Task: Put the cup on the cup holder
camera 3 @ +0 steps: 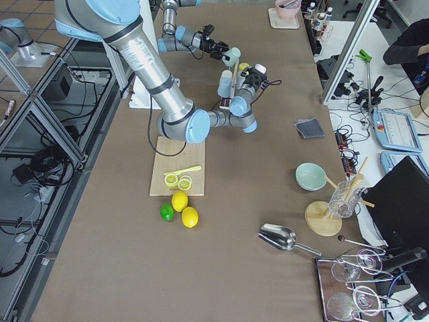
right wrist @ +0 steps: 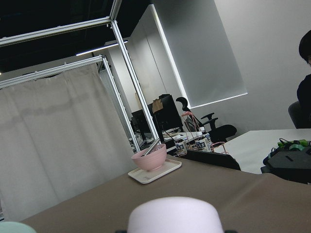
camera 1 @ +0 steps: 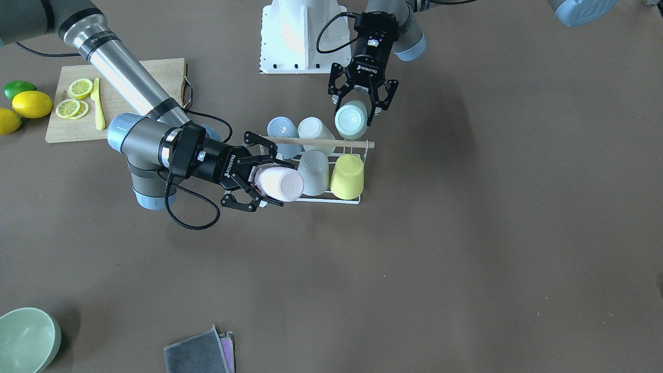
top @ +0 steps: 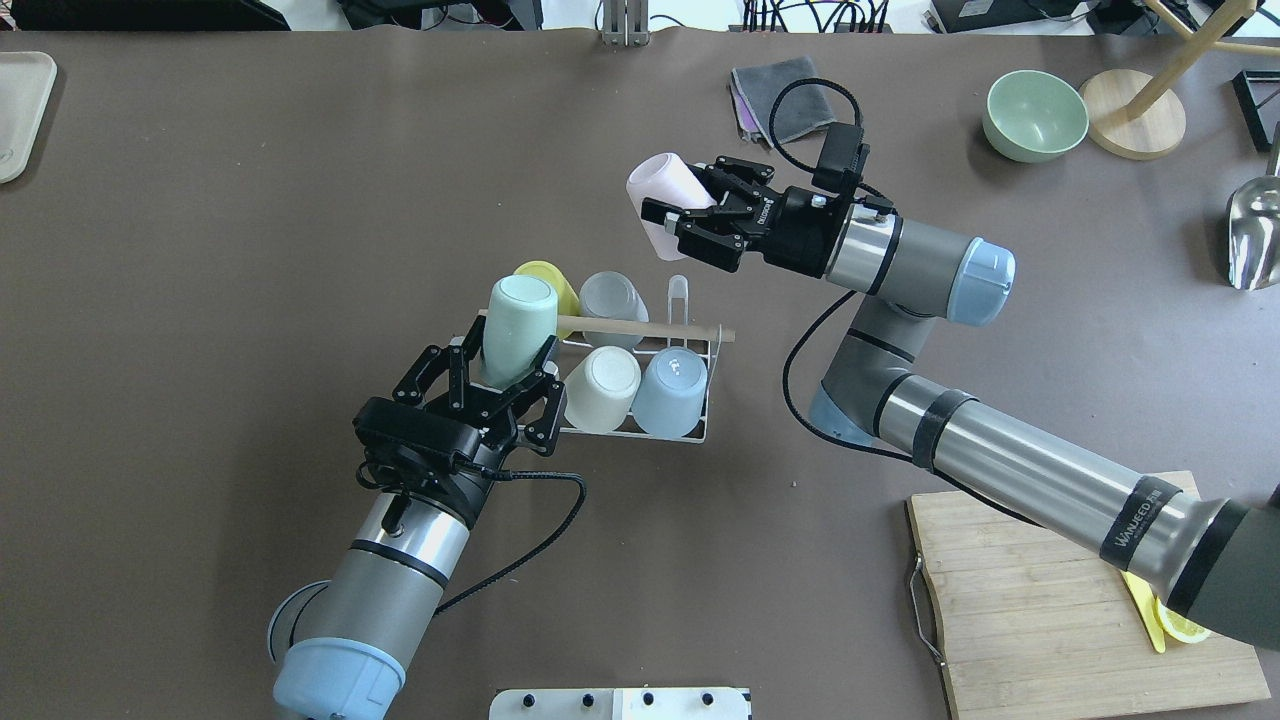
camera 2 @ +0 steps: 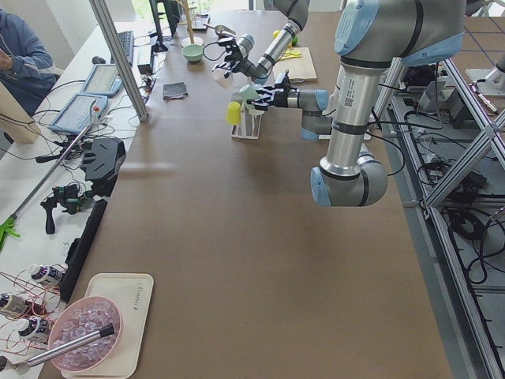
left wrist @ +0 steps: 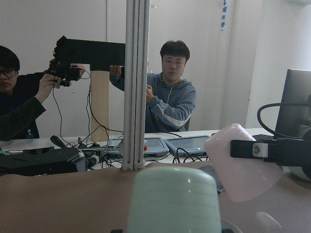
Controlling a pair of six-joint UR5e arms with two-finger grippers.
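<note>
While our left gripper [top: 508,372] is clamped on the pale mint-green plastic cup [top: 520,330], bottom up over the near corner of the small white wire cup holder [top: 709,395], our right gripper [top: 680,225] squeezes the pale pink plastic cup [top: 660,190], tipped sideways in the air, apart from the rack. We think the pink cup belongs on the bare upright prong [top: 677,292] just below and toward the robot from the right gripper. It could bump the light wooden rod [top: 650,328] or the clear grey cup [top: 612,297] beside that prong and push the little rack along. The mint cup could knock the cream cup [top: 602,388] next to it. Past the right gripper the brown table [top: 250,250] gives us room; the left gripper can back straight out.
</note>
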